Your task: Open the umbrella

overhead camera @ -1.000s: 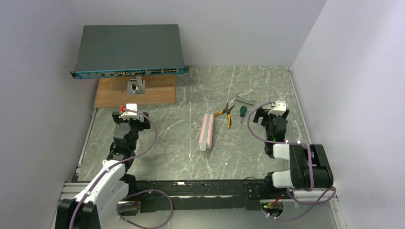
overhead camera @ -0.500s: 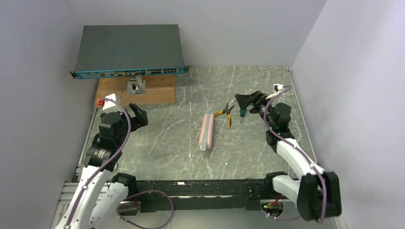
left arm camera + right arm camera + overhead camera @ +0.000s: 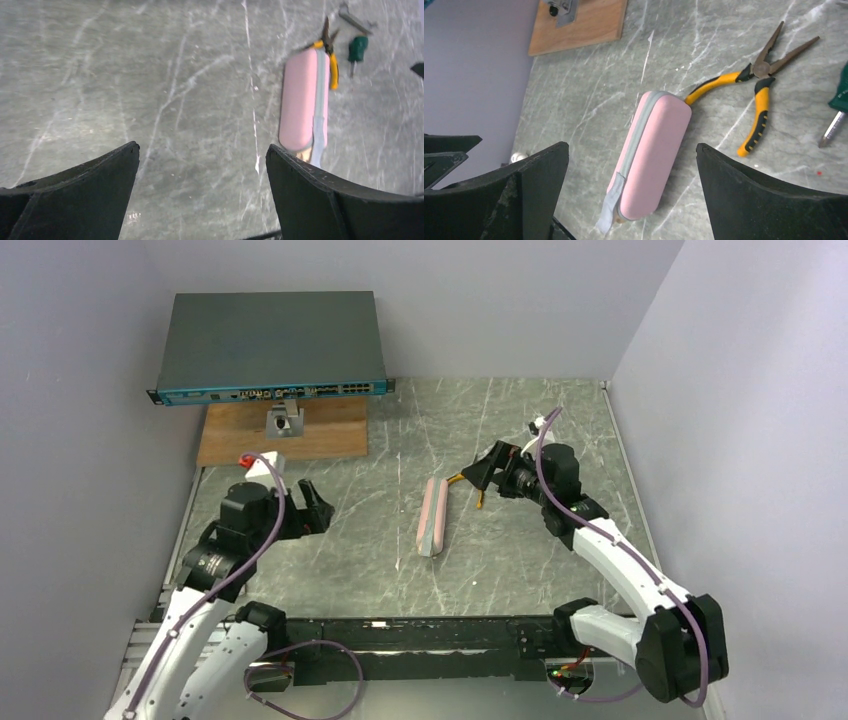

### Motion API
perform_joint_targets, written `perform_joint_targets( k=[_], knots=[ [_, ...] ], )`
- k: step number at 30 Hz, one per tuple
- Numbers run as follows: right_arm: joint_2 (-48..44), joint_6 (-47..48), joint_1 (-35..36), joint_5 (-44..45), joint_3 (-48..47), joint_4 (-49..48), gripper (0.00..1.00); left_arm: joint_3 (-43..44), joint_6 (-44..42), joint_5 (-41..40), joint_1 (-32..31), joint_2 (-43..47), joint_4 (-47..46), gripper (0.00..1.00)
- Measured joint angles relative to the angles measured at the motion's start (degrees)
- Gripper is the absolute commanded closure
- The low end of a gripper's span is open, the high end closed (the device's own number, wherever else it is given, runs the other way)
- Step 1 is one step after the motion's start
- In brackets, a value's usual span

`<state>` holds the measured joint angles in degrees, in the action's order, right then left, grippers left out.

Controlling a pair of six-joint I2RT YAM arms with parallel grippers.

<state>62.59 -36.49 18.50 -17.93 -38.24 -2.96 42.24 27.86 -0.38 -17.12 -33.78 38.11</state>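
Note:
The umbrella's pale pink sleeve [image 3: 432, 517] lies lengthwise in the middle of the marble table, with a grey zip strip along one side. It also shows in the left wrist view [image 3: 302, 102] and the right wrist view [image 3: 656, 155]. The umbrella itself is hidden inside; only a sliver of tan shows at the sleeve's near end. My left gripper [image 3: 318, 508] [image 3: 202, 146] is open and empty, to the left of the sleeve. My right gripper [image 3: 478, 470] [image 3: 631, 145] is open and empty, above the table at the sleeve's far right end, pointing at it.
Yellow-handled pliers [image 3: 756, 90] and a green screwdriver [image 3: 357, 48] lie just right of the sleeve's far end. A grey metal piece [image 3: 352, 17] lies beyond them. A network switch [image 3: 270, 345] and a wooden board [image 3: 330, 435] with a metal bracket [image 3: 285, 420] stand at the back left.
Both arms have reached out from their folded poses. The right gripper swung left over the pliers towards the sleeve; the left gripper moved right towards it. The sleeve has not moved.

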Motion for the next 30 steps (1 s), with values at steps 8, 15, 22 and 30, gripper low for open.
perform_joint_targets(
  k=[8,15,22,30],
  knots=[
    [-5.7,3.17,-0.04,1.2,0.02,9.51,0.0,2.19,-0.17,-0.5,-13.18,-8.63,-0.66,0.03],
    [-9.25,3.41,-0.04,3.58,0.04,17.09,0.0,11.19,-0.42,-5.38,-22.49,-21.05,-3.19,0.06],
    [-9.31,4.13,-0.04,5.92,-1.86,25.49,0.0,18.27,-0.79,-10.8,-30.47,-34.99,-5.2,0.06],
    [-9.14,5.51,-0.04,5.95,-3.82,30.86,0.0,22.95,-0.55,-13.44,-35.04,-50.01,-7.13,0.06]
  ],
)
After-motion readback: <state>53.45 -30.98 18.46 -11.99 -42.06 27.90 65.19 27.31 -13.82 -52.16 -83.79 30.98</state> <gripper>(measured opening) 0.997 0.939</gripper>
